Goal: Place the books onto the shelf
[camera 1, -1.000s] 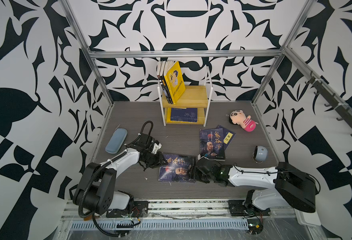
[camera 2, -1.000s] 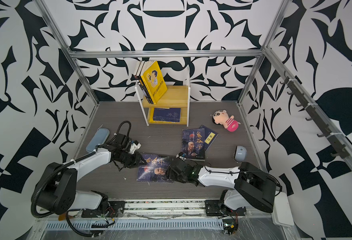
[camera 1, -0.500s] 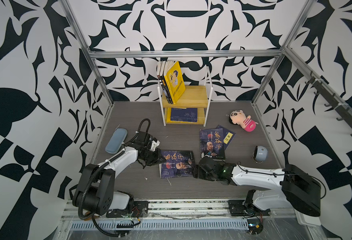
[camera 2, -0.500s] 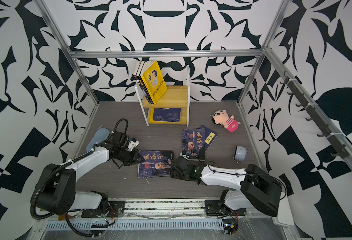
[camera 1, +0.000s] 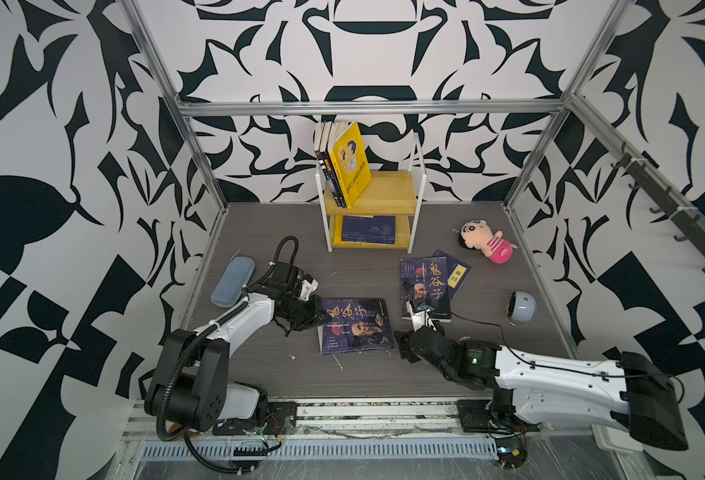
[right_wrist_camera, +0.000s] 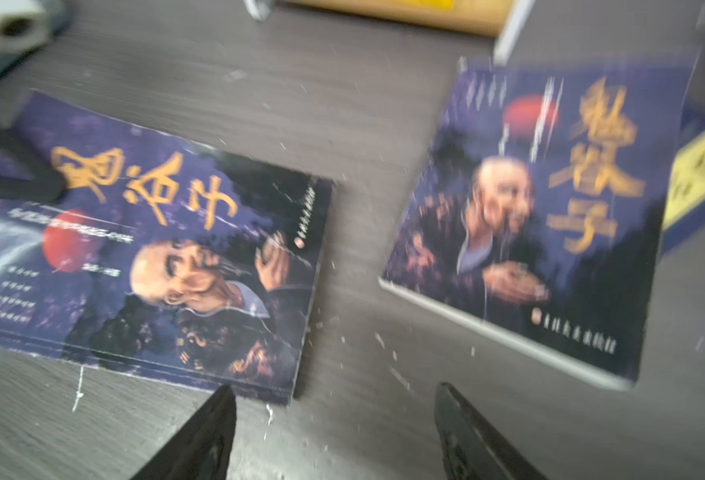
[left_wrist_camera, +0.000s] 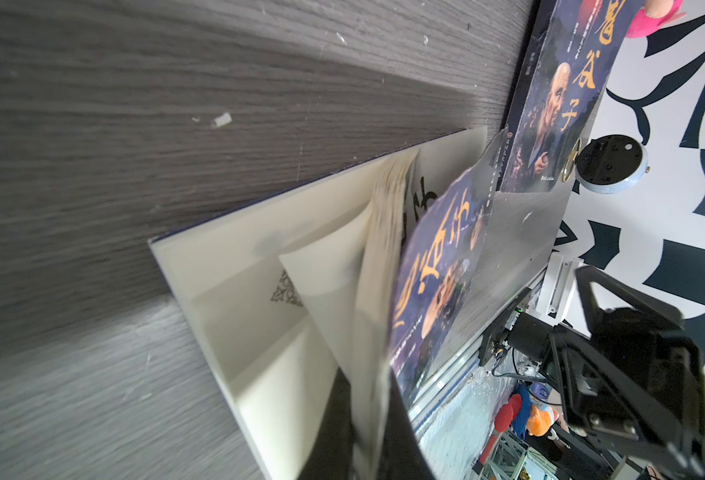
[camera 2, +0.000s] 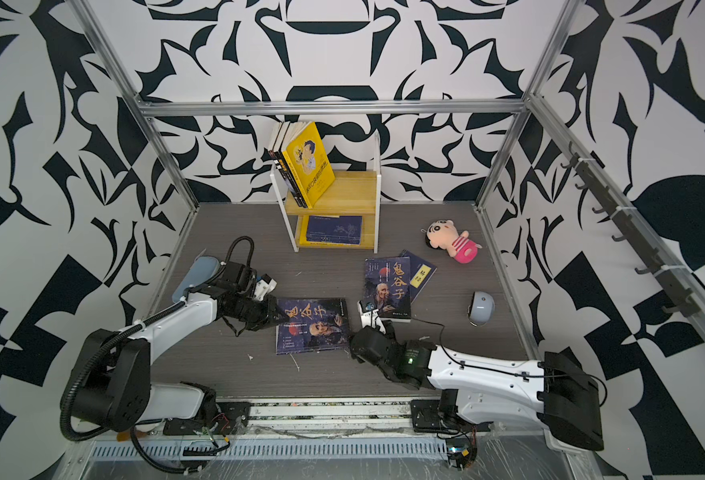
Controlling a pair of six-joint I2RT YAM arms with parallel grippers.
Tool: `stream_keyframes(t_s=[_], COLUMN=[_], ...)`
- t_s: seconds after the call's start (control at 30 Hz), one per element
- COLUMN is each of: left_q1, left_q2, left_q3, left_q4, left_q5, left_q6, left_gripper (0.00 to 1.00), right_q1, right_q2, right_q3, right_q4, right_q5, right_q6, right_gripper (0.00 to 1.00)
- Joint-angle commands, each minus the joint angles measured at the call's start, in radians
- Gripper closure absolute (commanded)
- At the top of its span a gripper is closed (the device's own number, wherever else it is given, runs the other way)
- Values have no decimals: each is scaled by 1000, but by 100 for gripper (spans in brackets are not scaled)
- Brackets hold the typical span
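Leftmost is a grey-blue pouch, sitting behind the left gripper on its outer side. That gripper is pinched tight on the left edge of the near book, the one with the old man on the cover. The left wrist view shows it only has the front cover and a bunch of pages. They're peeled up between the fingers, and the back cover lies flat on the table.

Just off that book's near right corner is the right gripper, spread wide with nothing in it, low over bare table. Ahead of it and a bit to its right is the far book with the same old-man cover. It lies flat, partly on top of a navy book with a yellow label.

The shelf is well beyond both grippers, at the back wall. A yellow book and a few others lean on its top board, and a blue book lies flat on the bottom one. A doll and a round pale-blue thing are out past the right gripper's right side.
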Motion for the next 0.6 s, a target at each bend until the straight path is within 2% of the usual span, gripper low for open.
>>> stream_keyframes(t_s=[0.0,0.17,0.27,0.37,0.57], left_q1=[5,6,6,5,8], left_q2=[-12,-15,-18,-16,-22], left_q3=[27,28,24,22,13], left_q4=[1,3,0,4,4], left_q5=[23,27,27,25,25], left_q6=[-22,-24,-22,-24,-25], left_gripper=[100,100,100,100,100], right_q1=[59,150,192,219,227], right_q2=[4,105,189,274,435], right_q3=[-23,-43,-31,-8,30], right_q4=[181,392,447,472,582], right_q5=[183,139,104,72,88], right_q6=[-268,-583,-719,-800,-875], right_gripper=[22,20,18,15,11])
